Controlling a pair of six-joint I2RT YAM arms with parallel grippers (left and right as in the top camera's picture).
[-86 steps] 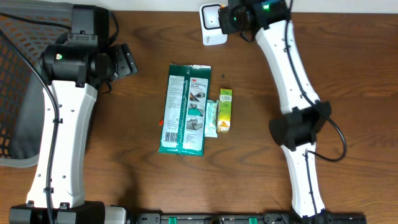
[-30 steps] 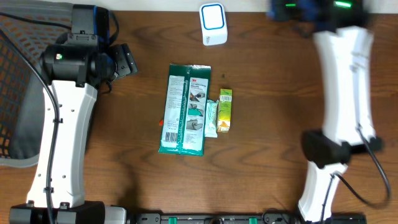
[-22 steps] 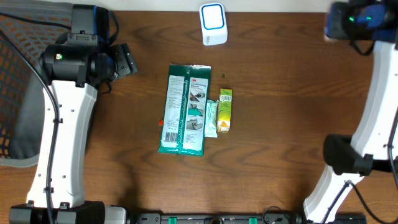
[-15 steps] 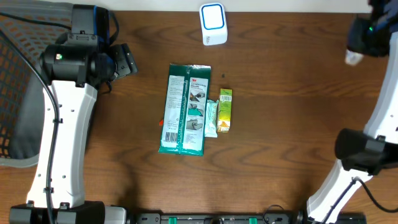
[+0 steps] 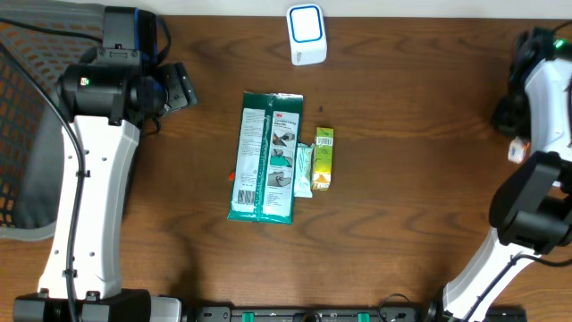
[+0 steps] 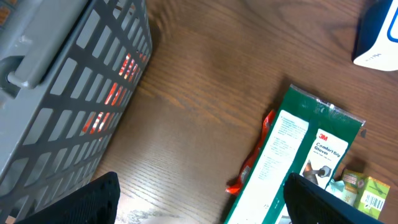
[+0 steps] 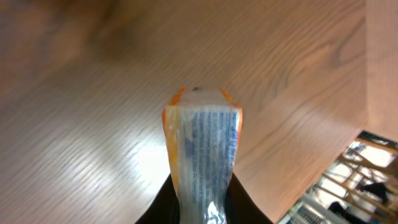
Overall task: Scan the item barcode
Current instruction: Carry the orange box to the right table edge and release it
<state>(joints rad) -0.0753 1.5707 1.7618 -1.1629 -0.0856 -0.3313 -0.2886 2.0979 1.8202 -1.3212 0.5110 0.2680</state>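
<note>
Packet (image 7: pixel 202 146) with orange edges, pinched by its end in the right gripper's (image 7: pixel 200 198) narrow fingers, seemingly to leave its print exposed, far right of the scanner (image 5: pixel 306 34); left gripper (image 6: pixel 202 204) spread wide, empty.

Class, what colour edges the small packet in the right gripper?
Orange edging on the small plastic packet, whitish with blue print; clearest in the right wrist view.

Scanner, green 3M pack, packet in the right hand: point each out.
scanner (image 5: pixel 305 27), overhead view, on its blue-rimmed top face
green 3M pack (image 5: pixel 265 156), overhead view, middle of its label
orange-edged packet (image 7: pixel 203 149), right wrist view, middle of its printed face
</note>
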